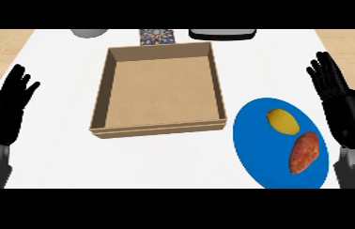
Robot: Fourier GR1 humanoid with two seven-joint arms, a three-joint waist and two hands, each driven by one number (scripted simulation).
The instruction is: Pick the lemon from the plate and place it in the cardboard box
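Our fingers are straight and spread on both sides and hold nothing: the black right hand [331,89] stands fingers-up at the right edge of the head view, just beside the far right rim of the round blue plate [253,143], and the black left hand [15,103] stands the same way at the left edge, well apart from everything. We judge that the picking step has not yet begun. The small yellow lemon [283,121] lies on the far part of the plate, close to an elongated orange-red sweet potato [304,152] nearer to us; we cannot tell whether the two touch. The shallow brown cardboard box [158,89] sits open to the plate's left with nothing in it. Next, we think, the right hand must swing inward over the lemon, close around it without dragging the sweet potato, then lift clear of the box's near right wall before letting go inside. Along the far edge a grey rounded object [88,33], a patterned item [160,36] and a dark tray-like thing [223,34] are cut off, so we cannot identify them; the plate's near rim is cut off too.
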